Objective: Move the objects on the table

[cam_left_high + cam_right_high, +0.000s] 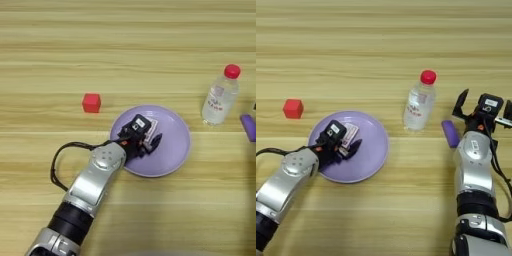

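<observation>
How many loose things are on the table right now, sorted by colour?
Red: 1, the red cube
White with red-pink label: 1, the flat box, on the plate at the left gripper
Clear with red cap: 1, the bottle
Lilac or purple: 2, the plate and a small purple object by the right gripper
Total: 5

box (349, 135) on plate (373, 150), left of bottle (419, 102)
</observation>
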{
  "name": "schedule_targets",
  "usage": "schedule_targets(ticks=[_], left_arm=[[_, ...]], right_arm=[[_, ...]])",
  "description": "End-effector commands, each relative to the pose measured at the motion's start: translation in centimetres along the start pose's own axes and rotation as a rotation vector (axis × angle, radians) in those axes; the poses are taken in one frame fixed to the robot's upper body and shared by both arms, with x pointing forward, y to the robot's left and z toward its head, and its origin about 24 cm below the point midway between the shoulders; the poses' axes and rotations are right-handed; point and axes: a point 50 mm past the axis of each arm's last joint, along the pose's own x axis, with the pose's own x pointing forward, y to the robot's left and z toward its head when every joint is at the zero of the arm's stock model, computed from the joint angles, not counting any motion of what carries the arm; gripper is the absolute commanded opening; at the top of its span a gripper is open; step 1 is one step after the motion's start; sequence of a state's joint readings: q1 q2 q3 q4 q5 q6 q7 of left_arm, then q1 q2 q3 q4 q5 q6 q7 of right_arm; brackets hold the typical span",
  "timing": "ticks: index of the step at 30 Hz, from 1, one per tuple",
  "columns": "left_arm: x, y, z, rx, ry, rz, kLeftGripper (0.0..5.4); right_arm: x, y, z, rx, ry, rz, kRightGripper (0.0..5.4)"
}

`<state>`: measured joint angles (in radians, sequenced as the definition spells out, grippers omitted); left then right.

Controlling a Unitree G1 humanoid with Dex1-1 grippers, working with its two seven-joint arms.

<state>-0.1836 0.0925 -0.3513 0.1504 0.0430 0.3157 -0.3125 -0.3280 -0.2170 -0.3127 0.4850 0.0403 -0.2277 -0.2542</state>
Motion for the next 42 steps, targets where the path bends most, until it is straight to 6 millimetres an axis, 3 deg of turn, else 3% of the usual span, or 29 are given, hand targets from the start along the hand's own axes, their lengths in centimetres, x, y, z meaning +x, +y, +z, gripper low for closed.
schedule_targets(ticks=[1, 9, 19, 27, 31, 34, 42], left_arm=[[-0.5, 0.4, -2.6, 0.009, 0.124, 0.030, 3.02], [-0.5, 0.3, -2.3, 0.002, 0.106, 0.023, 2.08], [-0.5, 0.4, -1.7, -0.004, 0.066, 0.020, 2.04], [-2.5, 2.4, 4.1, 0.007, -0.147, 0.094, 2.04], [-3.6, 3.9, 5.4, 0.007, -0.190, 0.156, 2.04], [-4.2, 5.0, 5.4, 0.003, -0.186, 0.202, 2.04], [-6.8, 7.3, 2.4, -0.017, -0.085, 0.302, 2.04]], right_arm=[[-0.1, 0.0, -0.1, 0.012, 0.010, -0.006, 5.40], [-0.1, 0.1, -0.1, 0.011, 0.011, -0.004, 5.40], [-0.1, 0.1, -0.1, 0.008, 0.015, 0.002, 5.40], [0.0, 0.0, -0.2, 0.006, 0.018, 0.005, 5.40], [0.0, 0.0, -0.2, 0.006, 0.018, 0.005, 5.40], [0.0, 0.0, -0.2, 0.006, 0.018, 0.005, 5.40], [0.0, 0.0, -0.1, 0.006, 0.017, 0.005, 5.40]])
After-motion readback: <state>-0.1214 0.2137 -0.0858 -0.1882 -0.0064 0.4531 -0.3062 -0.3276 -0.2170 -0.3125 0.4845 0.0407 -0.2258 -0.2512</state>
